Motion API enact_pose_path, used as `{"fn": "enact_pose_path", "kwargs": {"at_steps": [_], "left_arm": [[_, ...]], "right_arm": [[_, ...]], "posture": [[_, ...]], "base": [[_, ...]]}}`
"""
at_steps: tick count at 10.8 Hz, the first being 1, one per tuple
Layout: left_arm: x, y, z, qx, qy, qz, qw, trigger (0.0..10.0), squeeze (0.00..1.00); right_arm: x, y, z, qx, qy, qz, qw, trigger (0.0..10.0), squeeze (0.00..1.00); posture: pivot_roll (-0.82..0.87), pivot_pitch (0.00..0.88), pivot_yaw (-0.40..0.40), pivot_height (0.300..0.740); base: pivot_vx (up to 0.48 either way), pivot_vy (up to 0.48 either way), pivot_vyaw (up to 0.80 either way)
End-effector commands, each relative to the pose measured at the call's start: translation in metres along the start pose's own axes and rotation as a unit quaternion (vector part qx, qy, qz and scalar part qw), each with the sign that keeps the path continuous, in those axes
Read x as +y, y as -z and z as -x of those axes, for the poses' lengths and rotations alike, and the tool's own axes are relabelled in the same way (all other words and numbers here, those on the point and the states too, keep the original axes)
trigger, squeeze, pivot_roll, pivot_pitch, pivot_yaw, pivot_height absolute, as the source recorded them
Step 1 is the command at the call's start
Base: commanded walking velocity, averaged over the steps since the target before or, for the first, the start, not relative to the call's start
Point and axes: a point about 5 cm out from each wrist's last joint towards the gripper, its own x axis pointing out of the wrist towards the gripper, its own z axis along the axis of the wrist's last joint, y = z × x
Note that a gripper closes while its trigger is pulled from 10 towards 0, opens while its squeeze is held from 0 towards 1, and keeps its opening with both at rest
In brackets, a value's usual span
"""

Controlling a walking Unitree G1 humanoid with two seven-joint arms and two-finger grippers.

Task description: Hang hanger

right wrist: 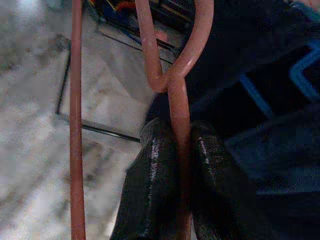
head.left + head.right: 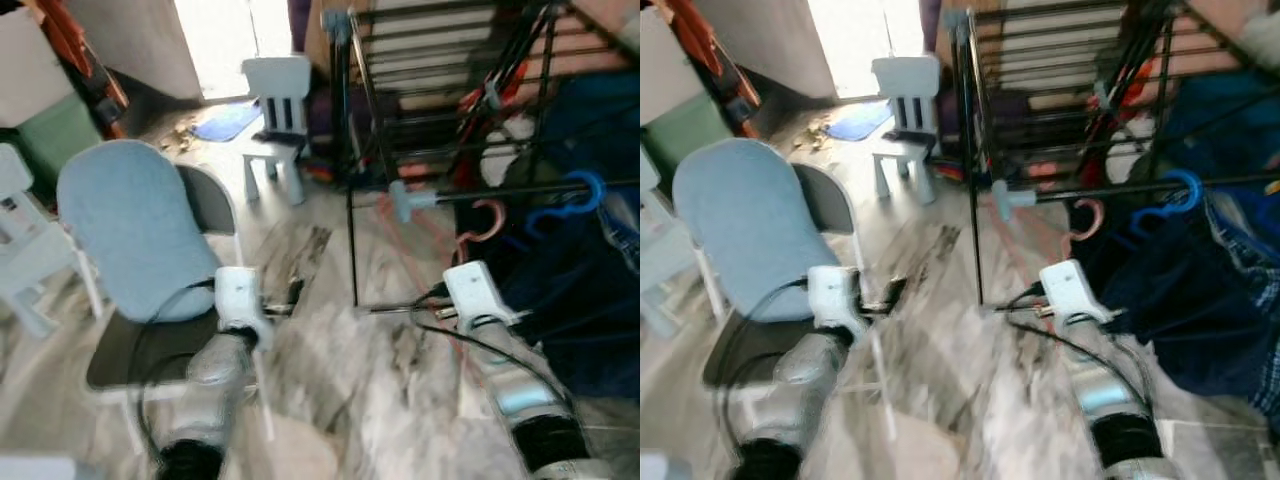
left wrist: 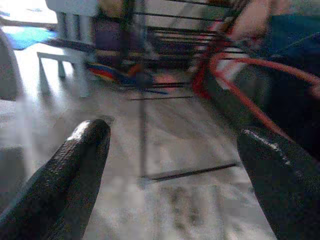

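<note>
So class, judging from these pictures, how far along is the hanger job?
Done: the right gripper is shut on the pink hanger, raised near the rack's rail. In hand: its hook sits just below that rail, beside a blue hanger already hanging there. Left: hook it over the rail and let go. The left gripper is open and idle.

A folding chair (image 2: 140,240) stands near on the left, a small chair (image 2: 275,120) farther back at centre. The drying rack (image 2: 450,100) fills the far right, its rail (image 2: 500,192) carrying a hanger (image 2: 570,200), with clothes (image 2: 570,290) below.
</note>
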Motion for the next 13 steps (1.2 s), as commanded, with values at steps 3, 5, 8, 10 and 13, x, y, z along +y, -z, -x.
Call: {"fn": "enact_pose_path", "kwargs": {"at_steps": [3, 5, 8, 10, 13], "left_arm": [[0.013, -0.001, 0.004, 0.0, -0.021, -0.005, 1.0, 10.0, 0.0], [0.013, 0.0, 0.005, 0.004, -0.024, -0.006, 1.0, 10.0, 0.0], [0.013, 0.001, 0.006, 0.007, -0.021, -0.008, 1.0, 10.0, 0.0], [0.012, 0.001, 0.006, 0.008, -0.019, -0.004, 1.0, 10.0, 0.0], [0.009, 0.001, 0.005, 0.01, -0.014, 0.0, 1.0, 10.0, 0.0]], "right_arm": [[0.004, -0.023, -0.001, -0.06, 0.003, 0.037, 0.998, 10.0, 0.0], [0.01, -0.011, 0.006, -0.036, -0.012, 0.015, 0.999, 10.0, 0.0], [0.015, 0.006, 0.026, -0.03, 0.016, 0.015, 0.999, 10.0, 0.0], [0.011, 0.008, 0.031, -0.035, 0.044, 0.028, 0.998, 10.0, 0.0], [-0.012, -0.015, 0.007, -0.043, 0.083, 0.054, 0.994, 10.0, 0.0]], "posture": [[-0.2, 0.0, 0.062, 0.74], [-0.2, 0.0, 0.063, 0.74], [-0.2, 0.0, 0.066, 0.74], [-0.21, 0.0, 0.072, 0.74], [-0.19, 0.0, 0.059, 0.74]], "base": [[0.0, 0.0, 0.0], [0.0, 0.0, 0.0], [0.0, 0.0, 0.0], [0.0, 0.0, 0.0], [0.0, 0.0, 0.0]]}}
